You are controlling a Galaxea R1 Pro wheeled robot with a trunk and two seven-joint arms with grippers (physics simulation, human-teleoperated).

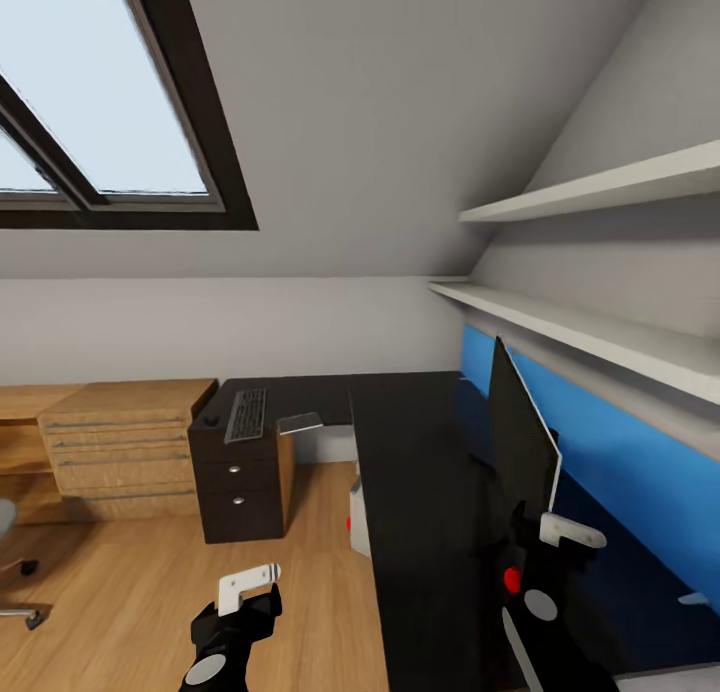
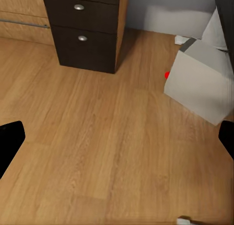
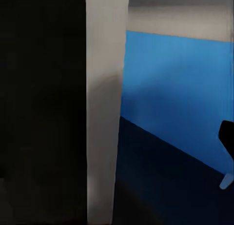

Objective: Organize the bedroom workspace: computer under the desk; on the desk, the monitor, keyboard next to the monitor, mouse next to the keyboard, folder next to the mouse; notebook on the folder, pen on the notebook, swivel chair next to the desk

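Note:
The monitor [image 1: 522, 440] stands edge-on on the right wing of the dark L-shaped desk [image 1: 415, 492]. My right gripper [image 1: 552, 550] is low beside the monitor, open; the right wrist view shows the monitor's pale edge [image 3: 102, 112] close up and one fingertip [image 3: 227, 139] off to the side. The keyboard [image 1: 247, 414] lies on the desk's far left end, with a small dark object [image 1: 210, 420] beside it that may be the mouse. A flat grey item [image 1: 300, 422] overhangs the desk's edge. The grey computer [image 1: 358, 517] [image 2: 200, 83] sits under the desk. My left gripper [image 1: 245, 597] [image 2: 117, 139] hangs open over the floor. The swivel chair [image 1: 10, 557] is at the far left.
A dark drawer unit [image 1: 240, 487] [image 2: 85, 32] stands under the desk's left end, with a wooden dresser [image 1: 125, 447] beside it. White shelves [image 1: 600, 332] and a blue panel [image 1: 620, 472] line the right wall. Wooden floor [image 2: 107, 137] spreads below my left arm.

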